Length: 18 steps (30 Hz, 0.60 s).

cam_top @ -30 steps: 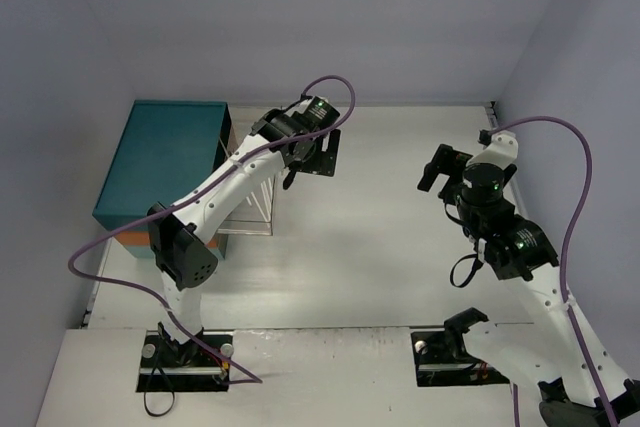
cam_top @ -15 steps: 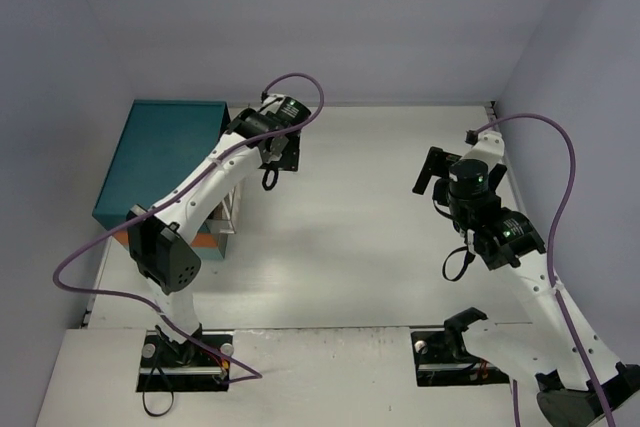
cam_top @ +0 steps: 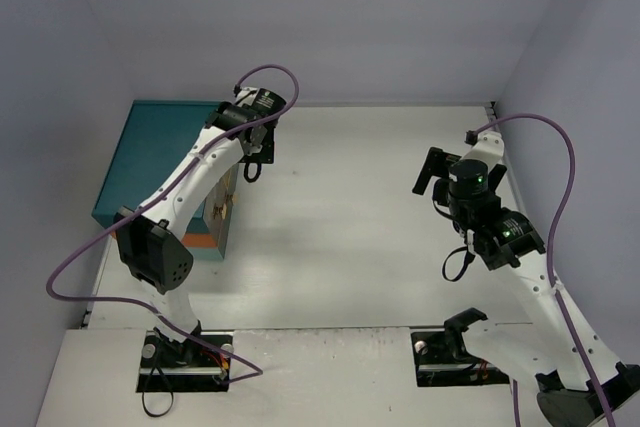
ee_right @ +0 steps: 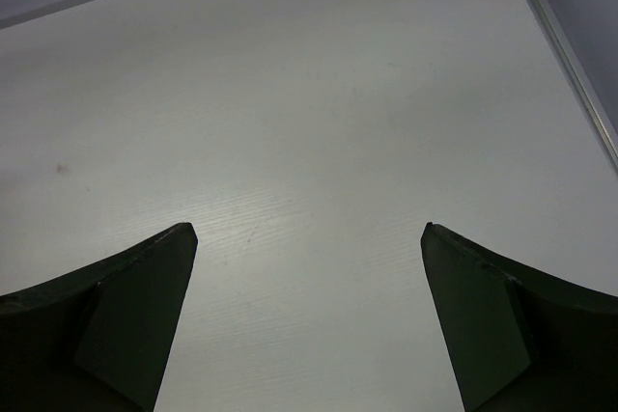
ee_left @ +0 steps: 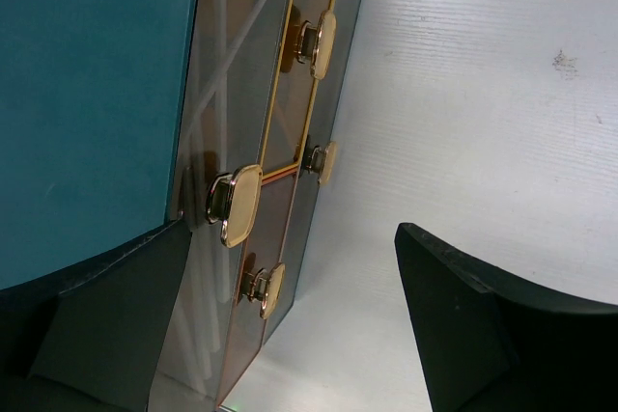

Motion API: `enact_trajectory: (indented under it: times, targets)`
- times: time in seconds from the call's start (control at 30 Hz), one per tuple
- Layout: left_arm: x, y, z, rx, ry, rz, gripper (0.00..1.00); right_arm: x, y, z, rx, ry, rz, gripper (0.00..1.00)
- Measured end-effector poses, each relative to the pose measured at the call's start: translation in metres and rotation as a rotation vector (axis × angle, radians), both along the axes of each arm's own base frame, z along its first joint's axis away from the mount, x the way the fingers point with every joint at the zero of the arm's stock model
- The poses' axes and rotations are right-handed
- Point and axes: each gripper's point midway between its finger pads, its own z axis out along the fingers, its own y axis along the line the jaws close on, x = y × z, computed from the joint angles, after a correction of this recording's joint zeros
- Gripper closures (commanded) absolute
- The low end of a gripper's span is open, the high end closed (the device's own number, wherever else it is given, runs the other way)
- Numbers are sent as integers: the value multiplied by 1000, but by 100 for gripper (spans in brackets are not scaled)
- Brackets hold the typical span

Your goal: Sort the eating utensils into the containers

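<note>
The white table (cam_top: pixel 350 227) carries the teal chest (cam_top: pixel 160 157) at its far left, its top plain in the overhead view. The left gripper (cam_top: pixel 254 157) hangs just beside the chest's front, jaws wide apart and holding nothing. The right gripper (cam_top: pixel 432 175), equally spread, hovers well apart over the table's right side. The left wrist view shows the smoky drawer fronts (ee_left: pixel 253 94), four gold handles (ee_left: pixel 241 205) and thin pale streaks (ee_left: pixel 227 55) behind them, perhaps chopsticks; I cannot tell.

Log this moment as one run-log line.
left tool: open, at chest front, by gold handles | right tool: open, above table | drawers: look shut
</note>
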Motion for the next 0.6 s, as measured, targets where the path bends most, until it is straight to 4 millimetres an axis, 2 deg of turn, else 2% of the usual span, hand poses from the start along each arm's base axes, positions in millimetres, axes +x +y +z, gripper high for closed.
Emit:
enact_trajectory:
  times: [0.2,0.3,0.47,0.6]
  targets:
    - [0,-1,1,0,4,-13,14,-2,-1,3,2,-10,1,0]
    - [0,-3,9,-18,-1,-34,14,-2,-1,4,-4,-11,4,0]
    - [1,-12,51,-105,-80,-94,14,-2,-2,18,-23,-30,17,0]
    - [-6,-12,105,-169,-206,-148,14,-1,-7,47,-58,-83,28,0]
